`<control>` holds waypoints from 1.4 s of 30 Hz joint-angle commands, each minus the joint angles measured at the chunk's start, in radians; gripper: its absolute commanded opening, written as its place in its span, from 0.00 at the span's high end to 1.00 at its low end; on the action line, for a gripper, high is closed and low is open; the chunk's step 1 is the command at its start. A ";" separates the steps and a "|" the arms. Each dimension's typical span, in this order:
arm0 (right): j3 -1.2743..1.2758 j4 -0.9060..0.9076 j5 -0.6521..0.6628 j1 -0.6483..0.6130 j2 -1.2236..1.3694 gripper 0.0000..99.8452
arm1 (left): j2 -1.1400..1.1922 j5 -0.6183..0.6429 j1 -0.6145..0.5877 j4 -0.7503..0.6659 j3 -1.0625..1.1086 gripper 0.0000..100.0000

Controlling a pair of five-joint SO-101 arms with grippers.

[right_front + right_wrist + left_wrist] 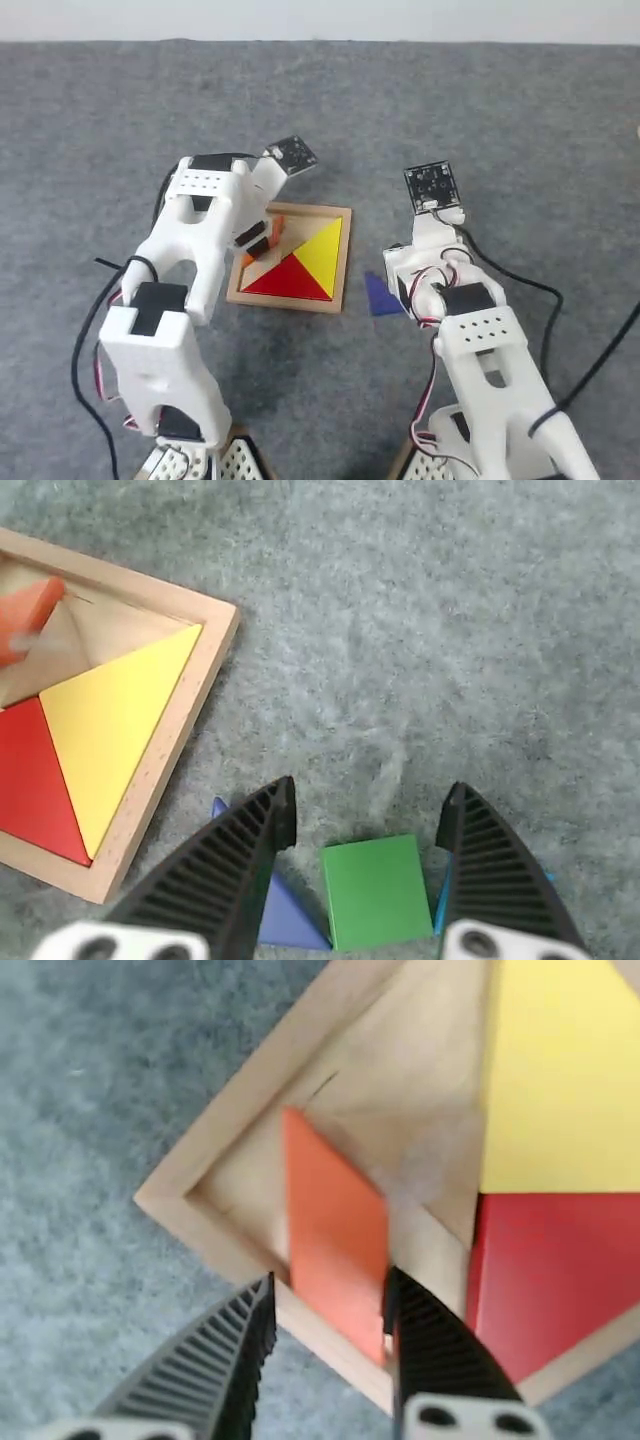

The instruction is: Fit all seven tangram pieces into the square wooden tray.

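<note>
- Right gripper (370, 795): jaws apart, hanging over the green square (375, 890) on grey carpet (450, 600). Blue triangle (280, 915) just beside the square.
- Wooden tray (215, 650) next out: red triangle (30, 780) and yellow triangle (120, 710) seated inside, edges touching.
- Left gripper (330, 1282): clamped on the orange piece (335, 1210), held tilted over the tray's far corner.

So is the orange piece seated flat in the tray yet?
Not yet. The orange piece looks tilted, one end overlapping the tray rim, held by the left gripper.
</note>
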 commanded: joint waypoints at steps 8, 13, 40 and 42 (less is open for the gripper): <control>-0.005 -0.022 0.011 0.007 -0.039 0.76 | 0.021 -0.041 -0.005 0.043 -0.071 0.83; -0.003 -0.042 0.011 0.007 -0.039 0.76 | -0.038 -0.040 0.038 0.051 -0.081 0.83; -0.003 -0.039 0.011 0.007 -0.039 0.76 | -0.031 -0.130 0.057 -0.138 0.053 0.77; -0.003 -0.038 0.011 0.007 -0.039 0.76 | -0.031 -0.130 0.057 -0.138 0.054 0.77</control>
